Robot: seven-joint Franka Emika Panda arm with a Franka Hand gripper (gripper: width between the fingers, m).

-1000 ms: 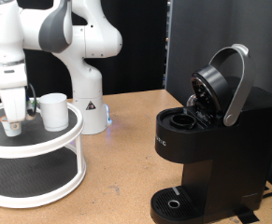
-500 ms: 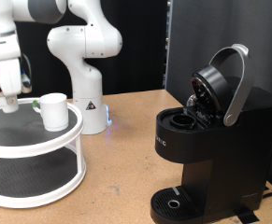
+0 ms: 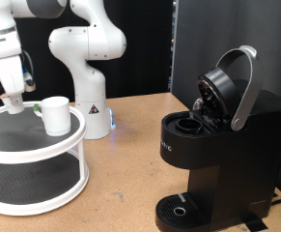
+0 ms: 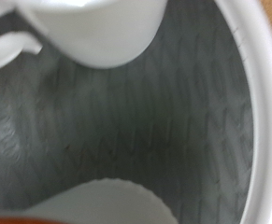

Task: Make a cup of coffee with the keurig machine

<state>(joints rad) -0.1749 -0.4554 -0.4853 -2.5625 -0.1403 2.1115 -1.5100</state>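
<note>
My gripper (image 3: 15,102) hangs just above the top tier of a white round stand (image 3: 45,155) at the exterior view's left, shut on a small white pod (image 4: 107,201) with a tan top that fills the near edge of the wrist view. The cup (image 3: 55,115), a plain white mug, stands on the same tier right beside the gripper; its round base (image 4: 103,28) also shows in the wrist view. The keurig machine (image 3: 217,145) sits at the exterior view's right, black, with its silver-rimmed lid (image 3: 229,85) raised and the pod chamber exposed.
The stand has a grey mesh floor (image 4: 126,121) and a white rim (image 4: 264,93), with a second tier below. The white arm base (image 3: 87,97) stands behind it on the wooden table (image 3: 121,184). A black panel rises behind the machine.
The gripper has risen from the stand's top tier with the pod and shifted slightly away from the cup. Cup and machine have not moved.
</note>
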